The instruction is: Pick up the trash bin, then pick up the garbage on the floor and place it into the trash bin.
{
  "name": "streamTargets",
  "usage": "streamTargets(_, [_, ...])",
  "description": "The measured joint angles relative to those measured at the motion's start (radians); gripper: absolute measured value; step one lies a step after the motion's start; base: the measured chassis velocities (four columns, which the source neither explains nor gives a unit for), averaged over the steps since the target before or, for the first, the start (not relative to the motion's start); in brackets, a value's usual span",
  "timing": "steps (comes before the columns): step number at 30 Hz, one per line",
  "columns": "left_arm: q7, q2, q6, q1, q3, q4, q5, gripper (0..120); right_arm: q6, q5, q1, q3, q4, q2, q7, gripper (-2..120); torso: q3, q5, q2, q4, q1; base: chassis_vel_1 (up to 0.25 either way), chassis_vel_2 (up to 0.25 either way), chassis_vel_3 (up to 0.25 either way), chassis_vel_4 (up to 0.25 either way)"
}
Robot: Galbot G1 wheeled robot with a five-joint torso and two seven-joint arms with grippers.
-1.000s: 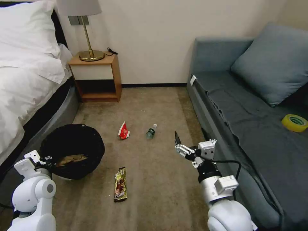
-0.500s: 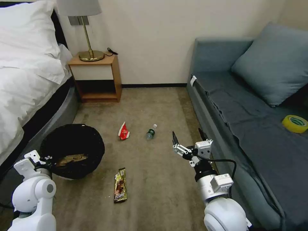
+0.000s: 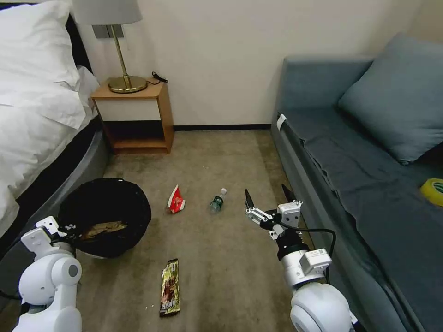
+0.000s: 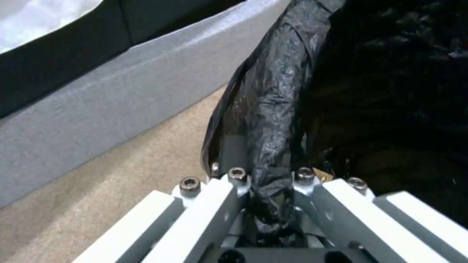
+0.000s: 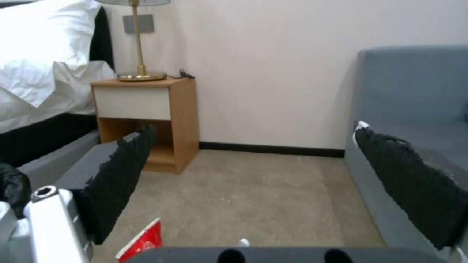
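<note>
left end effector [image 4: 270, 190] clamps trash bin [image 3: 105, 216] rim | right end effector [image 3: 267, 198] spread wide, empty

You see the trash bin [image 3: 105, 216] lined in crinkled glossy black, with tan paper [image 3: 102, 228] inside, on a beige-brown carpet [image 3: 221, 276]. The snack packet [image 3: 176, 200] is red and white, the bottle [image 3: 217, 201] clear with a green label and white cap, and the candy wrapper [image 3: 169, 287] brown and gold. Your right gripper [image 3: 268, 199] is white with black fingers [image 5: 122, 175], beside a grey-blue sofa [image 3: 369, 193] carrying a yellow tape roll [image 3: 433, 191].
</note>
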Motion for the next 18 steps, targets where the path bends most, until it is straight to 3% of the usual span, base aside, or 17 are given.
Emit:
streamTargets(3, [0.000,0.000,-0.001,0.000,0.000,0.001,0.001,2,-0.009,0.048,0.030,-0.013,-0.013,-0.008,0.002,100,0.000,0.0000,0.000,0.0000,0.000,0.000,0.000,0.000,0.000])
streamTargets(7, [0.000,0.003,-0.002,0.000,-0.003,0.002,0.002,2,-0.080,0.258,0.194,-0.083,-0.070,-0.027,0.042,100,0.000,0.0000,0.000,-0.0002,0.000,0.000,0.000,0.000,0.000])
streamTargets(8, [0.000,0.003,-0.002,0.000,-0.003,0.002,0.002,2,-0.080,0.258,0.194,-0.083,-0.070,-0.027,0.042,100,0.000,0.0000,0.000,-0.0002,0.000,0.000,0.000,0.000,0.000])
streamTargets(13, [0.001,-0.001,-0.003,0.008,-0.010,-0.001,0.005,2,-0.230,0.577,0.483,-0.279,-0.231,-0.021,0.182,100,0.000,-0.0001,0.000,0.0002,0.000,0.000,0.000,0.000,0.000])
streamTargets(14, [0.001,-0.001,-0.003,0.008,-0.010,-0.001,0.005,2,-0.230,0.577,0.483,-0.279,-0.231,-0.021,0.182,100,0.000,-0.0001,0.000,0.0002,0.000,0.000,0.000,0.000,0.000])
streamTargets(16, [0.001,-0.003,-0.004,0.017,-0.015,-0.006,0.007,2,-0.297,0.723,0.620,-0.387,-0.316,-0.008,0.235,100,0.000,-0.0002,0.000,0.0003,0.000,0.000,0.000,0.000,0.000])
streamTargets(18, [0.001,-0.004,-0.004,0.021,-0.018,-0.007,0.008,2,-0.307,0.753,0.666,-0.430,-0.348,-0.001,0.245,100,0.000,-0.0003,0.000,0.0003,0.000,0.000,0.000,0.000,0.000])
